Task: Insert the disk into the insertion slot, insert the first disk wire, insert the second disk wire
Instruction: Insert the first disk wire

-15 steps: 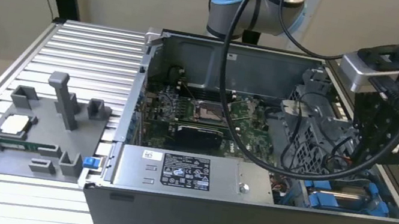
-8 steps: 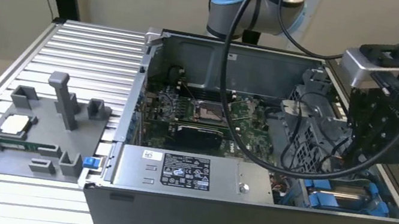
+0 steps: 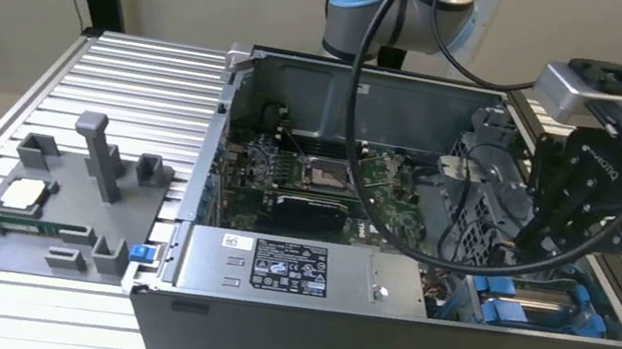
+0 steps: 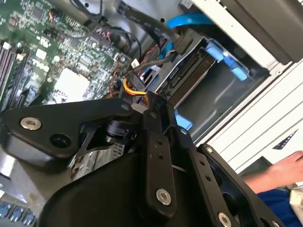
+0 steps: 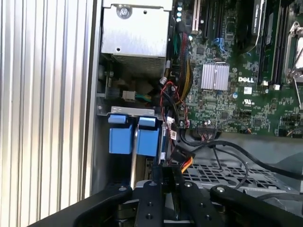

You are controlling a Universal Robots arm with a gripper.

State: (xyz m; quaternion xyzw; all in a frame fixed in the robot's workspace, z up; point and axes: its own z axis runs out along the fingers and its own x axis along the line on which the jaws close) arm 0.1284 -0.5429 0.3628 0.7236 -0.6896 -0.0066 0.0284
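Disk (image 4: 187,78) on edge, lengthwise in insertion slot (image 5: 132,111)

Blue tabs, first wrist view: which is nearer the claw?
The tab beside the red wires; the other tab, by the case wall, is farther from the claw.

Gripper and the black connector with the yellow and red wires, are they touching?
Touching. In the second wrist view the gripper is closed on the wire connector, with the yellow and red leads coming out right at its fingertips.
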